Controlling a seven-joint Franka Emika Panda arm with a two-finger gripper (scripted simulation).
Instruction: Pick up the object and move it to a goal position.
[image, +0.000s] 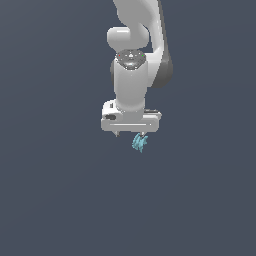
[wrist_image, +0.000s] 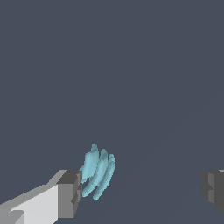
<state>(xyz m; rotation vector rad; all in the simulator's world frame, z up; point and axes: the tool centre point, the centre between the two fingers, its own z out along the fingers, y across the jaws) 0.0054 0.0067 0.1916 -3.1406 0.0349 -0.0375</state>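
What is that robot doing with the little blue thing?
A white robot arm is reaching down over a small teal bunch, shaped a bit like bananas. Its hand is open wide. The bunch sits right beside one finger, with the other finger far off, so it isn't gripped yet. The job is to pick it up and carry it somewhere, and that part hasn't happened.
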